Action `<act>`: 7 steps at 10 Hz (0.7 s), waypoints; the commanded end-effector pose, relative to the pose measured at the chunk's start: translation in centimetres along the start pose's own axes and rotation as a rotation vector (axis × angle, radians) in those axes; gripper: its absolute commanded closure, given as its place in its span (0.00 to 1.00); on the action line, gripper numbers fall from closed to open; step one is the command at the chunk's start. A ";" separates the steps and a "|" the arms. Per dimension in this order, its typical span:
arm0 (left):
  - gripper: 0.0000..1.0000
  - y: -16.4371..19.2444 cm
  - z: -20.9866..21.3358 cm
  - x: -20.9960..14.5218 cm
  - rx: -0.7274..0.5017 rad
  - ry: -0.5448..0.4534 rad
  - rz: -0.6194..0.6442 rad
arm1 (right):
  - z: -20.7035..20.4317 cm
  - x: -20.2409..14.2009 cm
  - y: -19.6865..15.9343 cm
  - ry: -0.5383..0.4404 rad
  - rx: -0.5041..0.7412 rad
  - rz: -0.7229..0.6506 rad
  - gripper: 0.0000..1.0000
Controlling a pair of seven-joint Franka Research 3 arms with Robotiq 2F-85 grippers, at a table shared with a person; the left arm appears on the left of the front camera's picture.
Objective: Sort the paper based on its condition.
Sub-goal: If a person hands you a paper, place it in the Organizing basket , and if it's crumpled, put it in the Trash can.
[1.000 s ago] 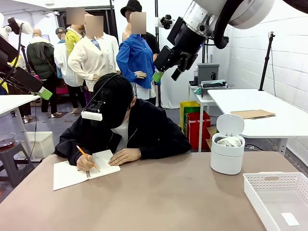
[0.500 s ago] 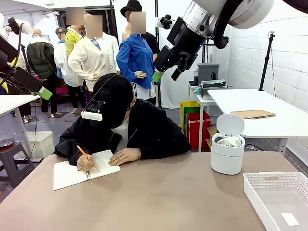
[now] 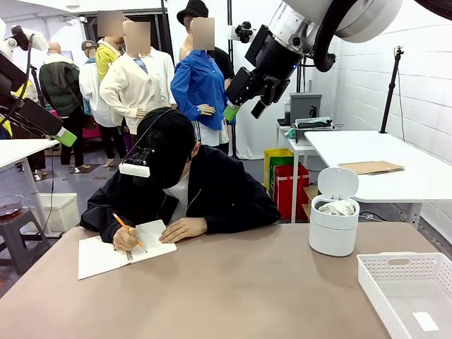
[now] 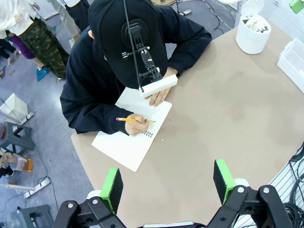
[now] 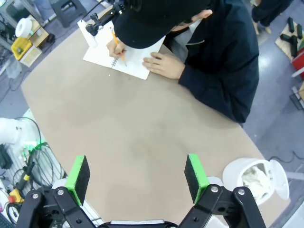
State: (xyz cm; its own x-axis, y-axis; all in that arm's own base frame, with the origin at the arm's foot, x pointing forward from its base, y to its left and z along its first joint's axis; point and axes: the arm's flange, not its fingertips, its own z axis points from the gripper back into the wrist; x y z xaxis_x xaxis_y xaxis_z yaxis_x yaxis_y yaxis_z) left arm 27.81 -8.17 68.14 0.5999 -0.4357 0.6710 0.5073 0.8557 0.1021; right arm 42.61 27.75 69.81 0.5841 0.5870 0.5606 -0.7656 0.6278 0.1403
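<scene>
Both my grippers, left [image 4: 167,186] and right [image 5: 137,176], hang spread and empty above the tabletop's near edge [image 3: 212,311], crumpled paper [image 3: 337,207] already sits in the open bin [image 3: 333,229] near the far right edge, risk: reaching early could strike the person's writing hand [image 3: 127,238] on the notebook [image 3: 116,254].
</scene>
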 end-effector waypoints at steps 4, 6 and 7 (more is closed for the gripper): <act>0.00 0.1 0.0 0.0 -0.001 -0.001 0.002 | 0.1 -0.1 0.0 0.002 0.008 -0.002 0.00; 0.00 0.1 0.0 0.0 -0.001 -0.001 0.002 | 0.1 -0.1 0.0 0.002 0.008 -0.002 0.00; 0.00 0.1 0.0 0.0 -0.001 -0.001 0.002 | 0.1 -0.1 0.0 0.002 0.008 -0.002 0.00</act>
